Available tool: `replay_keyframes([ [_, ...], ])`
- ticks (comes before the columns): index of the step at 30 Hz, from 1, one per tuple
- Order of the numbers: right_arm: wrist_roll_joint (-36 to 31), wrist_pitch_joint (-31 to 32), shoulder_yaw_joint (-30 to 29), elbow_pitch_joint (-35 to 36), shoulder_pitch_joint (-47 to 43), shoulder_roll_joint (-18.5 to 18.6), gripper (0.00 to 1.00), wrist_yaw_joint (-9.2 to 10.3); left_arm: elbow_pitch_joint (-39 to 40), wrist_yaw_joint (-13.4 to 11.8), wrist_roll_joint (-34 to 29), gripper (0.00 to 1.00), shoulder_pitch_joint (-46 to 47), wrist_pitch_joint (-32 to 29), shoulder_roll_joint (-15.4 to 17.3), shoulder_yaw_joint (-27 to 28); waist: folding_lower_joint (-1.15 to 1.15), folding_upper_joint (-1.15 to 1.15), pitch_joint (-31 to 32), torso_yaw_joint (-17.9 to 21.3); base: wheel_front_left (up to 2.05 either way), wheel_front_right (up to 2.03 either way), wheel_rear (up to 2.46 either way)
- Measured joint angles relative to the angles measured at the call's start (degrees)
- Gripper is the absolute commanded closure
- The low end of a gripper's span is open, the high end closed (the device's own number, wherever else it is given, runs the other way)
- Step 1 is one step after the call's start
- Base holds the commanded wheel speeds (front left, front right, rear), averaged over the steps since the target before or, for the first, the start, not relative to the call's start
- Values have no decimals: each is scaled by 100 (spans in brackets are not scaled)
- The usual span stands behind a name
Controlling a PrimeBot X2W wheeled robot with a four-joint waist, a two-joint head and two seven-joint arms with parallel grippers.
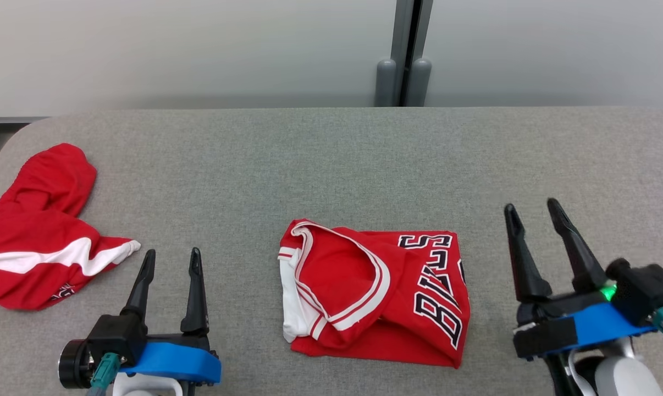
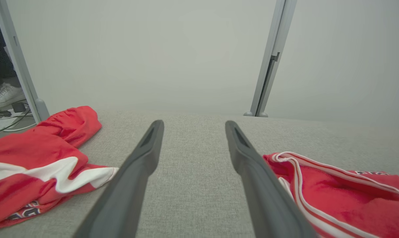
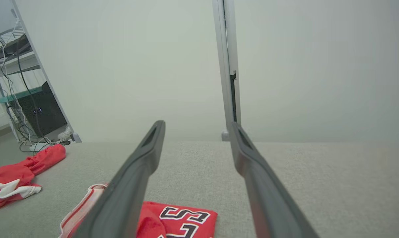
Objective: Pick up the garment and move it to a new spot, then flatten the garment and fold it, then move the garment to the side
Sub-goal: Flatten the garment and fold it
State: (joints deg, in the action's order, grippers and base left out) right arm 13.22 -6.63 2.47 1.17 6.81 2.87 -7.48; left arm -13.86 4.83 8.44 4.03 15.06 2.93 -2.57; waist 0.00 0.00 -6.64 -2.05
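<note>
A red jersey with white trim and black lettering, the garment [image 1: 373, 297], lies folded into a compact rectangle on the grey table [image 1: 331, 165], near the front middle. It also shows at the lower right of the left wrist view [image 2: 338, 195] and at the bottom of the right wrist view [image 3: 179, 219]. My left gripper [image 1: 170, 259] stands open to the garment's left, nothing between its fingers [image 2: 136, 172]. To the garment's right my right gripper [image 1: 533, 207] is open and empty too, fingers [image 3: 252, 165] spread above bare cloth.
A second red garment with a white stripe [image 1: 37, 231] lies crumpled at the table's left edge, also in the left wrist view [image 2: 37, 158]. A grey post [image 1: 403, 55] stands behind the table against the pale wall. Cables and a shoe [image 2: 4, 96] are on the floor at left.
</note>
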Motion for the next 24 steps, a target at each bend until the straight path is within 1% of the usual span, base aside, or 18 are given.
replay_keyframes([
  [3, -53, 0, -311, 87, -364, -1, 0, 0, -12, 9, -35, 0, -71, 0, 1, 18, 0, 0, 68, 35, 0, 0, 0],
  [7, -79, 7, -568, 118, -793, -1, 0, 0, -5, 22, -64, 0, -164, 0, 1, 16, 0, 0, 112, 63, 0, 0, 0],
  [10, -70, 7, -654, 104, -964, -1, 0, 0, 11, 19, -88, 0, -203, 0, 0, 11, 0, 0, 132, 89, 0, 0, 0],
  [15, -64, 1, -661, 34, -982, -1, 0, 0, 1, 27, -98, 0, -248, 0, 1, -87, 0, 0, 182, 130, 0, 0, 0],
  [17, -64, 3, -655, 4, -978, -1, 0, 0, -37, 77, -99, 0, -248, 0, 1, -241, 0, 0, 219, 132, 0, 0, 0],
  [20, -75, 26, -662, -22, -973, -1, 0, 0, -81, 136, -79, 0, -247, -36, 2, -636, 0, 0, 273, 113, 0, 0, 0],
  [24, -100, 52, -689, -46, -972, -1, 0, 0, -96, 212, -32, 0, -247, -330, -1, -1245, 0, 0, 311, 87, 0, 0, 0],
])
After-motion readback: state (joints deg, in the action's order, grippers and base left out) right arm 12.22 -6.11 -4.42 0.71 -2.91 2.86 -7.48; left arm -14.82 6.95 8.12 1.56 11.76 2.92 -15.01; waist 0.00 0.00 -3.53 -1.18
